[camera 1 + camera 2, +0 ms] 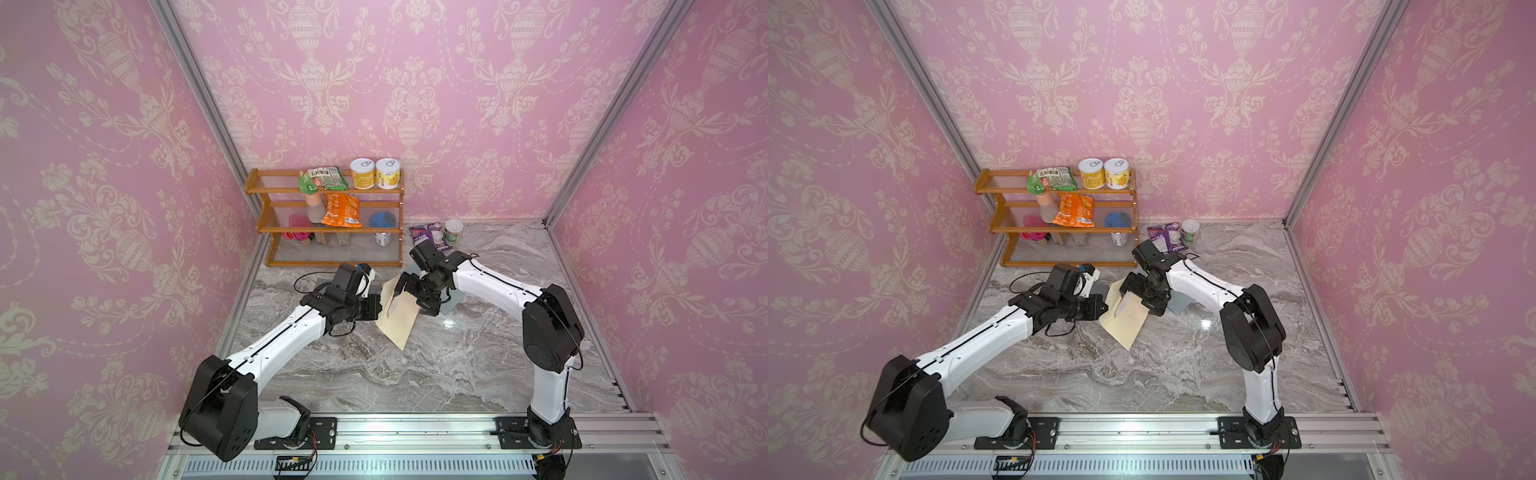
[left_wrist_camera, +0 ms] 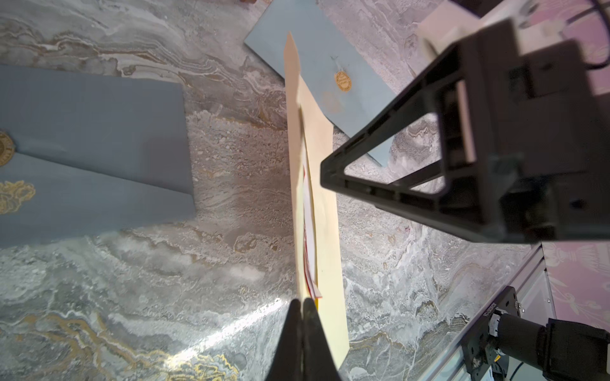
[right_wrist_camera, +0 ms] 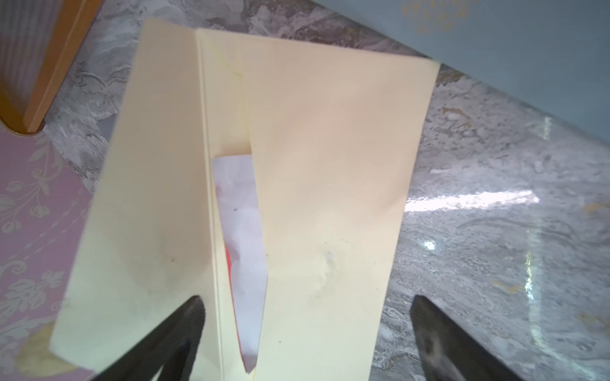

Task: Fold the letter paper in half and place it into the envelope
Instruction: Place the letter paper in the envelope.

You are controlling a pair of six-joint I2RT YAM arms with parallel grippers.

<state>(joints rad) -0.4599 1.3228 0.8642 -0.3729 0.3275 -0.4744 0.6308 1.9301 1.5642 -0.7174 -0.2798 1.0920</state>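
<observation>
Marble worktop (image 1: 419,374), both arms reaching in over its middle. The left arm (image 1: 282,332) lies low and stretched forward, its wrist turned to meet the envelope from the side. The right arm (image 1: 498,286) has its elbow high and forearm sloping down, with the hand over the envelope's open mouth. The envelope (image 1: 400,318) is cream and held up on edge between the two hands, flap open; cannot tell if its low corner touches the worktop. Judged light and thin, floppy across the flat but stiffer along its folded edges. An edge or corner pinch suits it, since a mid-panel grip would likely buckle it or shut the mouth. The letter paper (image 3: 241,231), white with some red and creased, sits mostly inside the pocket. Looks soft and easily crumpled, so better nudged at its exposed edge than squeezed. The left fingers (image 2: 313,333) are pressed together, pinching the envelope's edge. The right fingers (image 3: 178,330) are spread wide, either side of the mouth, holding nothing.
</observation>
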